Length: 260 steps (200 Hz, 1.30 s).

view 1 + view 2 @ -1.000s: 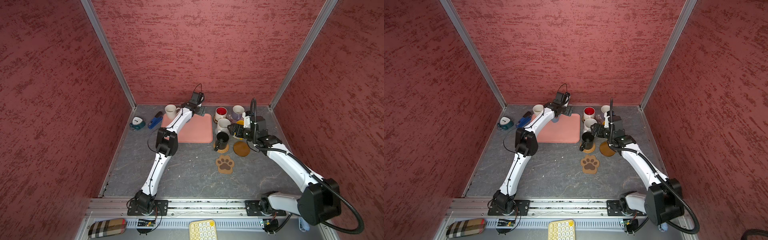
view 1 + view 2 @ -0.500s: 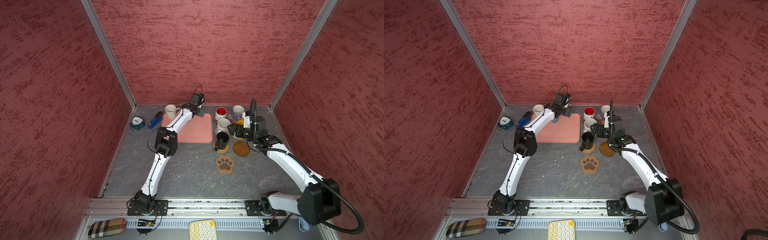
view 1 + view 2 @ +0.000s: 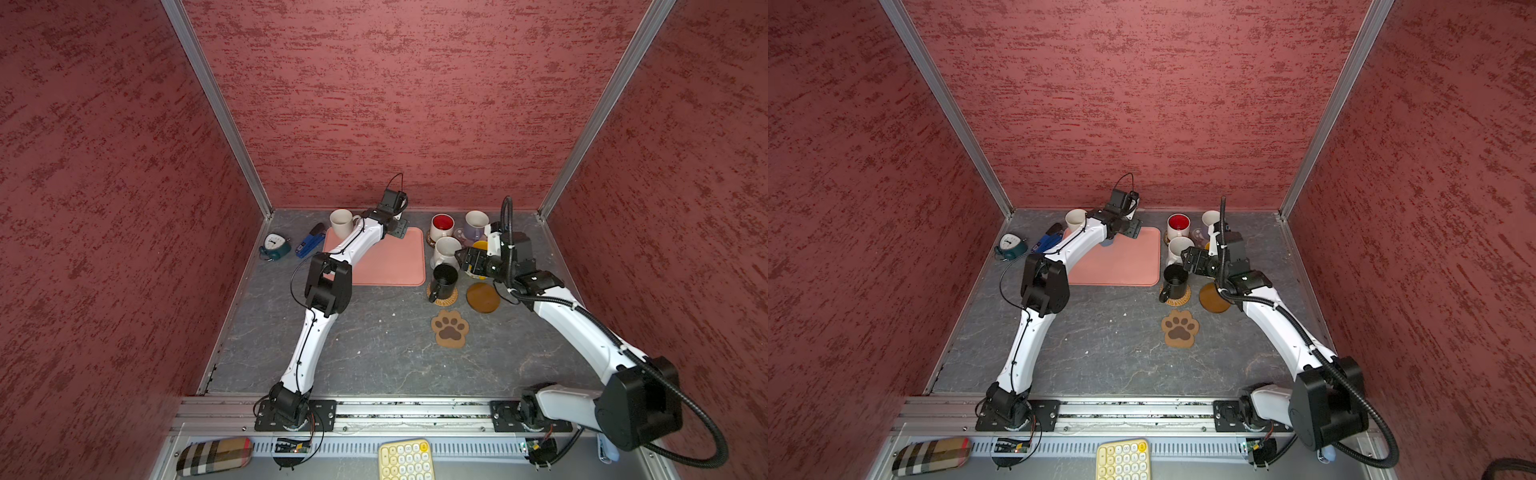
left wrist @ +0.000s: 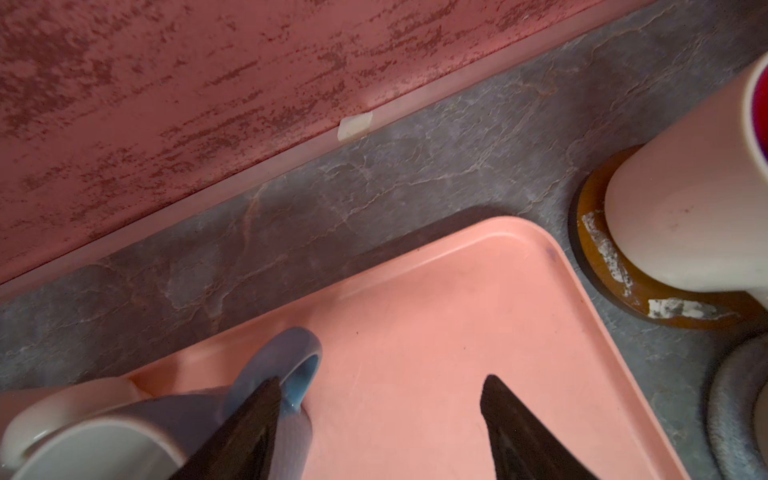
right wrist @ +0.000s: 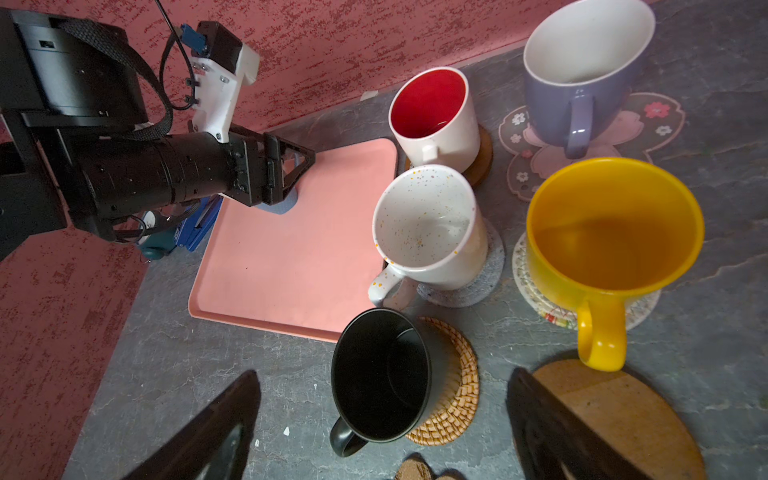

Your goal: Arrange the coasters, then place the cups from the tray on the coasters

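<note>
Mottled red walls, grey marbled tabletop, aluminium corner posts

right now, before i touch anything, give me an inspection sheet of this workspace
surface: grey stone-look tabletop, few pale specks
job's things: black mug, yellow mug, lavender mug, speckled mug, red-lined mug each on coasters; light blue mug on tray; plain white mug at its far corner; amber disc, paw-print coaster bare
clutter: clock, blue stapler, plaid case, yellow keypad
grippers: left pincer open, one finger at light blue mug's handle; right pincer open beside black mug
cables: thin loop at left wrist; ribbed hose on right arm
surroundings: red textured walls
</note>
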Each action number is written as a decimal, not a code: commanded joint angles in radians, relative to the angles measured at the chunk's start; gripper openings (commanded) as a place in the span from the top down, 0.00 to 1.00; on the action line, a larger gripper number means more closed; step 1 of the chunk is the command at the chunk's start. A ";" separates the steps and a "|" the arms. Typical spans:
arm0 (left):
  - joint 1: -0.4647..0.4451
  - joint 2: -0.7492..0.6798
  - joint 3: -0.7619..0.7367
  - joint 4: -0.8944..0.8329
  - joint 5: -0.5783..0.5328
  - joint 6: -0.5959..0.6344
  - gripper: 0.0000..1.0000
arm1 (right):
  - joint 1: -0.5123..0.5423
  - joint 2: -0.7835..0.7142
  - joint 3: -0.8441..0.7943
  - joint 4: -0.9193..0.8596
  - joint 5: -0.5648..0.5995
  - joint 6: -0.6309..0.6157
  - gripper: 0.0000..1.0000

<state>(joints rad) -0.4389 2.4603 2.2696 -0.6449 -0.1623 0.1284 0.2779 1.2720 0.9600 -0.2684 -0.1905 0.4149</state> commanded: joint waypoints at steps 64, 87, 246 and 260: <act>-0.025 -0.206 -0.220 0.061 -0.013 -0.040 0.26 | 0.005 0.013 0.019 0.014 0.003 -0.002 0.07; -0.050 -0.309 -0.309 0.083 -0.008 -0.072 0.27 | 0.006 0.007 0.023 0.009 0.007 -0.005 0.07; -0.034 -0.540 -0.956 0.277 0.126 -0.442 0.92 | 0.044 -0.092 0.008 -0.056 0.048 -0.005 0.07; -0.032 -0.522 -0.969 0.284 0.134 -0.450 0.94 | 0.050 -0.106 0.001 -0.060 0.055 -0.002 0.07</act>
<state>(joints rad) -0.4805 1.8896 1.3220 -0.4061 -0.0414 -0.2985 0.3111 1.2095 0.9619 -0.3054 -0.1741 0.4114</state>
